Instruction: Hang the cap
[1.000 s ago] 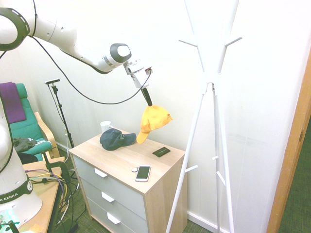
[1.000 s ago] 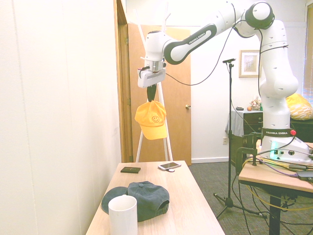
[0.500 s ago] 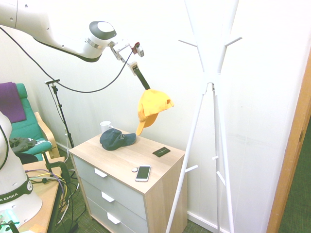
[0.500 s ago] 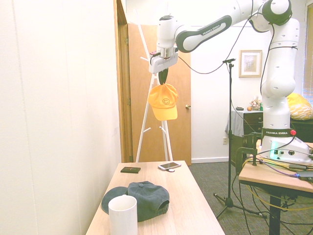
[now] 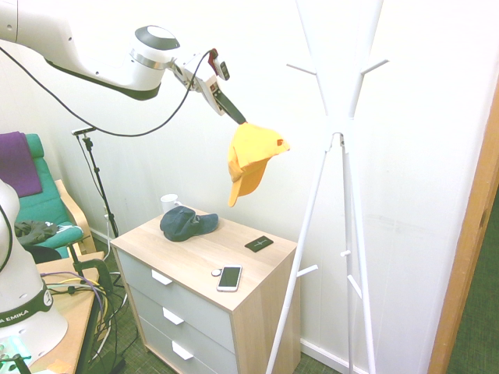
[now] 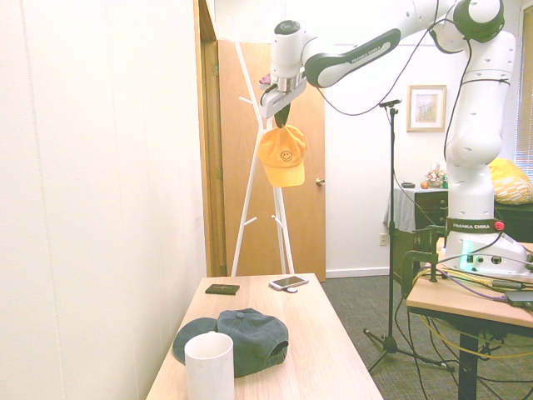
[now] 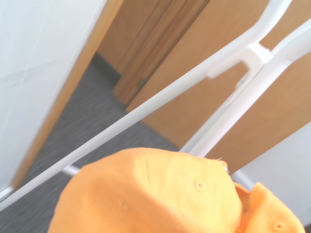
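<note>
Two caps: one yellow-orange cap [image 5: 251, 158] in the air, one dark blue cap [image 5: 185, 223] at the dresser top's [image 5: 195, 257] back edge. One white mug [image 5: 169, 202] at its back corner. One phone [image 5: 229, 277] near its front edge. One black card [image 5: 259, 244]. One white coat stand [image 5: 341, 140].

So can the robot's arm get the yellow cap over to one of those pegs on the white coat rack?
Probably yes. The gripper holds the cap high, near peg height, and only open air lies between it and the coat rack.
</note>
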{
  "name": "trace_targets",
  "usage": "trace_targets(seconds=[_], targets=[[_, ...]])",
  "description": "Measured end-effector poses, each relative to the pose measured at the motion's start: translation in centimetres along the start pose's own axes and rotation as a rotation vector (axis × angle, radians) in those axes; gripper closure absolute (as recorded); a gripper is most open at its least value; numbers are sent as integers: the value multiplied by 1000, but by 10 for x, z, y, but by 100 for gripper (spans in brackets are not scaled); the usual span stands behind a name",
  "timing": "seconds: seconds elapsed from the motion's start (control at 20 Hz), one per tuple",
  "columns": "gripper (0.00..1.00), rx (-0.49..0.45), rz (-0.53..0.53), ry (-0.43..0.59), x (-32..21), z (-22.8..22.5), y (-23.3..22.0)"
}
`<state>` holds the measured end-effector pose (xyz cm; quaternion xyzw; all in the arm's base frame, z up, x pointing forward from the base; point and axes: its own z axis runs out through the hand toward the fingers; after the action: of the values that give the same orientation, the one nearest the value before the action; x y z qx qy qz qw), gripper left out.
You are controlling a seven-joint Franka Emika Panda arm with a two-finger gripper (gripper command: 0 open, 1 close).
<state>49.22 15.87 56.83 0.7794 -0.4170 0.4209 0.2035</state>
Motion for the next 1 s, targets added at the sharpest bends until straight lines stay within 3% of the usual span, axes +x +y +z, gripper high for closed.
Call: trace_targets(seconds=[0.6,1.0], targets=[[100,-20,10,182,42,-13,-5],[100,-11,62,225,90,-47,-6]])
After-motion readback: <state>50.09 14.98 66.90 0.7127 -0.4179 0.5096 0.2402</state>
